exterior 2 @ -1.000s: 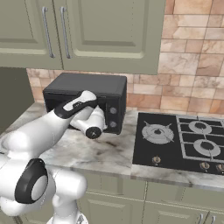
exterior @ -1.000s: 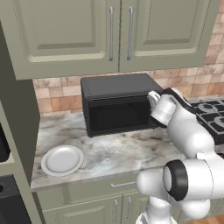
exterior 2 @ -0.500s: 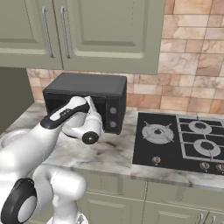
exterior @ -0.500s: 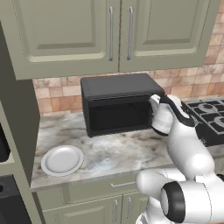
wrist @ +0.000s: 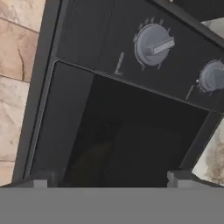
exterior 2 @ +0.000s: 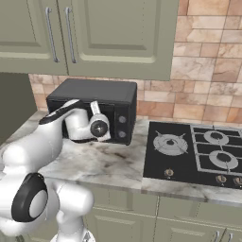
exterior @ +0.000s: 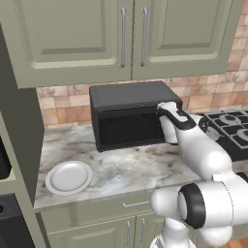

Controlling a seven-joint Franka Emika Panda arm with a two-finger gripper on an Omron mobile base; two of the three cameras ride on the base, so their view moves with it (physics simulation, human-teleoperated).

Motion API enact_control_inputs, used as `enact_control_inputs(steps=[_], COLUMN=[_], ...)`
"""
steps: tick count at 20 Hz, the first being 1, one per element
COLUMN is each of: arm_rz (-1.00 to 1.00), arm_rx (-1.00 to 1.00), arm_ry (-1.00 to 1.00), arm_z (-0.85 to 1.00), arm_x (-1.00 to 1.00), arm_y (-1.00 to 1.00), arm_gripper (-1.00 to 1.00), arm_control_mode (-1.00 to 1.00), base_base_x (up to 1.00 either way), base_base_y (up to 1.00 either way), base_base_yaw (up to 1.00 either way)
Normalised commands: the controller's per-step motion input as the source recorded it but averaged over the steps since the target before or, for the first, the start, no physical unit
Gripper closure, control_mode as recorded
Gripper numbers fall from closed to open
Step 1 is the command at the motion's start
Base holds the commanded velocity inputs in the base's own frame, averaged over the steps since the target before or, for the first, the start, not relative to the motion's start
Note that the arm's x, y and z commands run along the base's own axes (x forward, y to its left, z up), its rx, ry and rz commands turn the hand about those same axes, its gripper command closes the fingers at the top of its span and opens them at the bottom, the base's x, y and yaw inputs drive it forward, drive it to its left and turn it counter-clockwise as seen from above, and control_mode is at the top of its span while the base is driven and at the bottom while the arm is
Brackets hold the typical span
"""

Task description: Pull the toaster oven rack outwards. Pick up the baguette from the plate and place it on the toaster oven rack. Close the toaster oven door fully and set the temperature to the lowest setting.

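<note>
Hand view: my end effector [wrist: 109, 177] stands spread wide and empty, facing the toaster oven [exterior: 128, 118] at frame centre. Its upper-centre temperature knob [wrist: 151, 44] looks small, rigid and smooth; I'd pinch its raised bar.

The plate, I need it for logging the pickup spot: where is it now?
In the left base view the plate lies on the marble counter, near its front left corner, left of and nearer the camera than the toaster oven.

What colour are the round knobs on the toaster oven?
Grey, on a dark strip. The knobs on the toaster oven show best in the hand view.
</note>
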Motion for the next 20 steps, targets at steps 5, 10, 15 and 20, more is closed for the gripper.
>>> enact_control_inputs(steps=[5, 10, 15, 20], arm_rz=[0.00, 0.00, 0.00, 0.00], arm_rx=[0.00, 0.00, 0.00, 0.00], arm_ry=[0.00, 0.00, -0.02, -0.03], arm_z=[0.00, 0.00, -0.01, -0.33], arm_x=[0.43, 0.15, -0.01, -0.39], arm_y=[0.08, 0.03, 0.02, 0.03], arm_gripper=[-1.00, -1.00, -1.00, -1.00], arm_control_mode=[-1.00, -1.00, -1.00, -1.00], base_base_x=[0.00, 0.00, 0.00, 0.00], base_base_y=[0.00, 0.00, 0.00, 0.00], base_base_yaw=[0.00, 0.00, 0.00, 0.00])
